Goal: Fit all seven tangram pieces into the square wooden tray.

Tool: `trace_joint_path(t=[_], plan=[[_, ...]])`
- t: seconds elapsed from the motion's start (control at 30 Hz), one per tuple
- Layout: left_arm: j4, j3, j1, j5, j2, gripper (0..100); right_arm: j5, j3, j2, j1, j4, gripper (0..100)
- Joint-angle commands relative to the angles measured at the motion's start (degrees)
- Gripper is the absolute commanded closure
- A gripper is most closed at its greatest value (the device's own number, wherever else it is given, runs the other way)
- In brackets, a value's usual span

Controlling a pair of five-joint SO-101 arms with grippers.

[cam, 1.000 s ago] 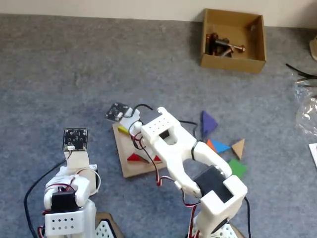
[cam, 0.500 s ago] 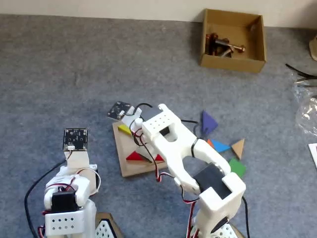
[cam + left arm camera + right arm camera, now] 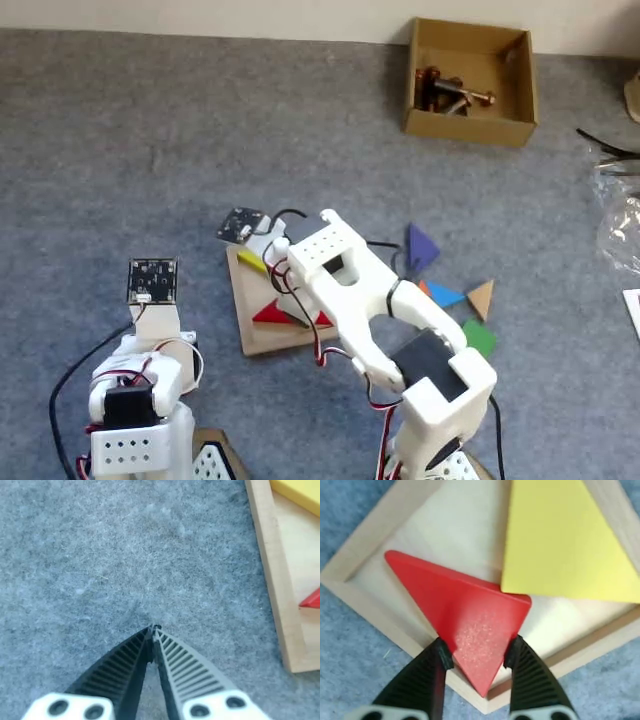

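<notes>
The square wooden tray [image 3: 250, 340] lies mid-table under my right arm [image 3: 350, 290]. In the right wrist view my right gripper [image 3: 476, 652] is shut on one corner of a red triangle [image 3: 465, 615], whose tip sits in the tray's inner corner. A yellow triangle [image 3: 560, 545] lies in the tray, touching the red one. The red triangle [image 3: 270, 314] peeks out beside the arm in the high view. My left gripper [image 3: 152, 628] is shut and holds nothing, over the carpet just beside the tray's rim [image 3: 272, 580].
Loose pieces lie on the carpet beyond the right arm: purple [image 3: 420, 247], orange [image 3: 424, 290], blue [image 3: 447, 296], tan [image 3: 482, 298] and green [image 3: 479, 338]. A cardboard box [image 3: 470, 80] stands at the back. A plastic bag [image 3: 620, 230] sits at the right edge.
My right arm has barely moved, and the red triangle has stayed in the same place in the tray. The left arm has kept still.
</notes>
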Motion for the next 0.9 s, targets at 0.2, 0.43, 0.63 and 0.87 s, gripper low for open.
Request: trace_joint_path(t=[0.2,0.43,0.63,0.87], plan=[[0.4,1.2,-0.5,0.2,0.4,100,1.2,-2.4,-0.1,-2.7,-0.1,99.3],[0.4,1.2,-0.5,0.2,0.4,100,1.4,-2.7,-0.4,-2.8,0.0,99.4],[0.4,1.2,-0.5,0.2,0.4,100,3.8,-2.7,-0.4,-2.8,0.0,99.4],[0.4,1.2,-0.5,0.2,0.4,100,4.2,-2.8,-0.6,-3.1,0.2,99.4]])
